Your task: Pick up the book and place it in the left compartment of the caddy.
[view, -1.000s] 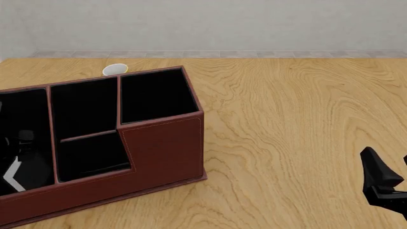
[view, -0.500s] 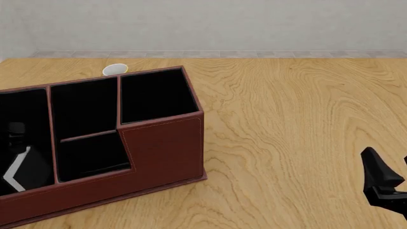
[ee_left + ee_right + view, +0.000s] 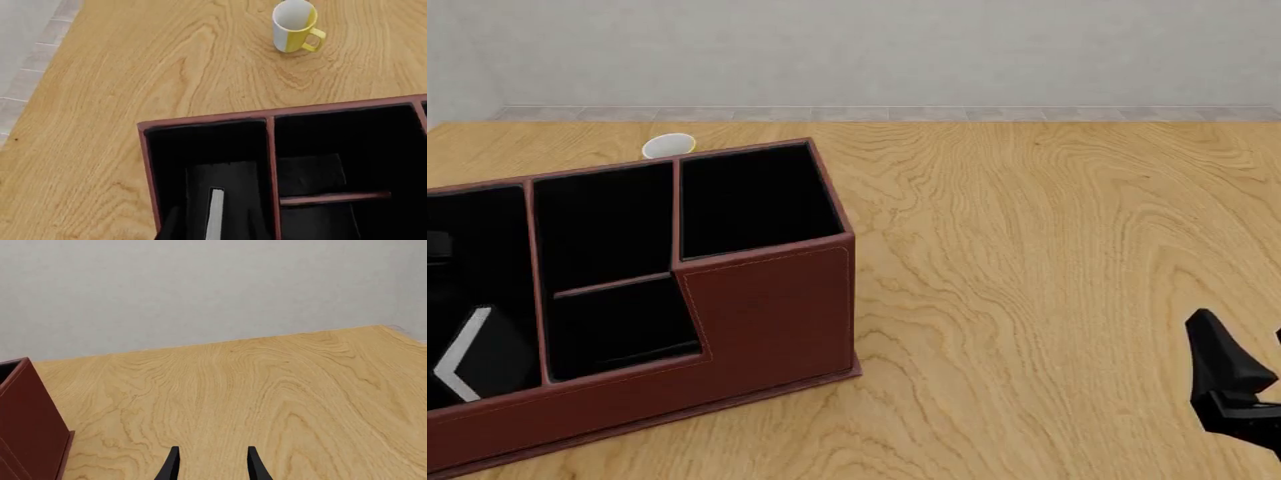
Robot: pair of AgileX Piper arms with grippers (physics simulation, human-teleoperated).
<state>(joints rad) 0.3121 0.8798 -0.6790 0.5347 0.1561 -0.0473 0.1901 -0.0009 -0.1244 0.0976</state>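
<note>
Nearest the camera, front view: right gripper sits low at the right edge above bare desk, well apart from everything; its wrist view shows the jaws parted with nothing between them. Left gripper hangs over the caddy, jaws spread on either side of the book — contact can't be confirmed from these views. Book stands inside the left compartment, white page edge up, leaning tilted in front view. Beyond the caddy's far wall, a white-and-yellow mug stands upright on the desk.
</note>
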